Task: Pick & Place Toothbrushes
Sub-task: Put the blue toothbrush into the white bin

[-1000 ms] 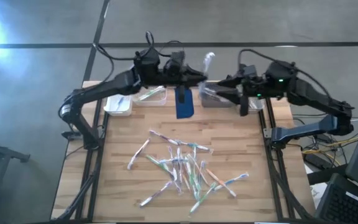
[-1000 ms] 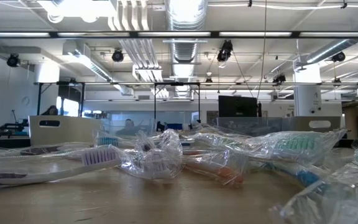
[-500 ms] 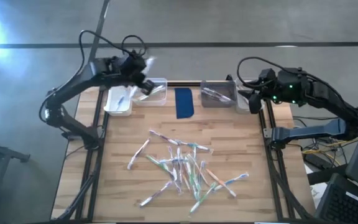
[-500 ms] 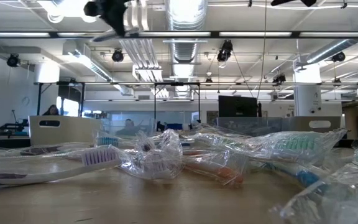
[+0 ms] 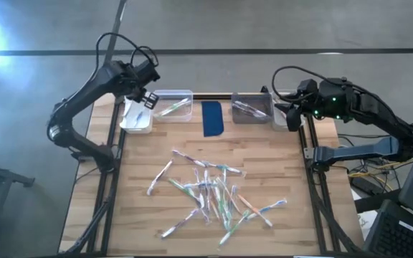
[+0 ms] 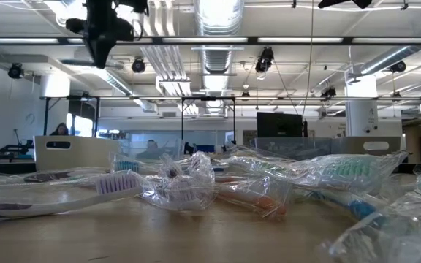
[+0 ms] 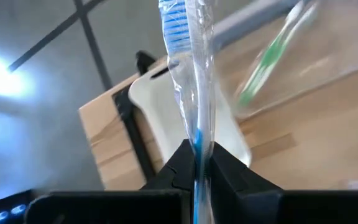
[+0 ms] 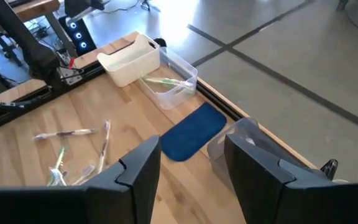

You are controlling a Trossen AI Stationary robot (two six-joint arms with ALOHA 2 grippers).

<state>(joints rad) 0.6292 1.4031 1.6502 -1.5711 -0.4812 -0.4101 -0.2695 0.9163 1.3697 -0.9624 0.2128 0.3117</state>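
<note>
Blue-bristled toothbrush (image 7: 191, 68), film-wrapped: light, stiff, slippery; pinched at handle end by left gripper (image 7: 196, 163) above white bin (image 7: 185, 118). Right gripper (image 8: 191, 163) stood open beside grey bin (image 5: 251, 111).

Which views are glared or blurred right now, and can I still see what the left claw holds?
High view: glare patch at the floor's upper left. Low view: bright ceiling lights, near wrapped toothbrushes soft. Left wrist view: bin blurred, but the left claw is clearly shut on a wrapped blue-bristled toothbrush. Right wrist view: floor glare; the right claw is open.
</note>
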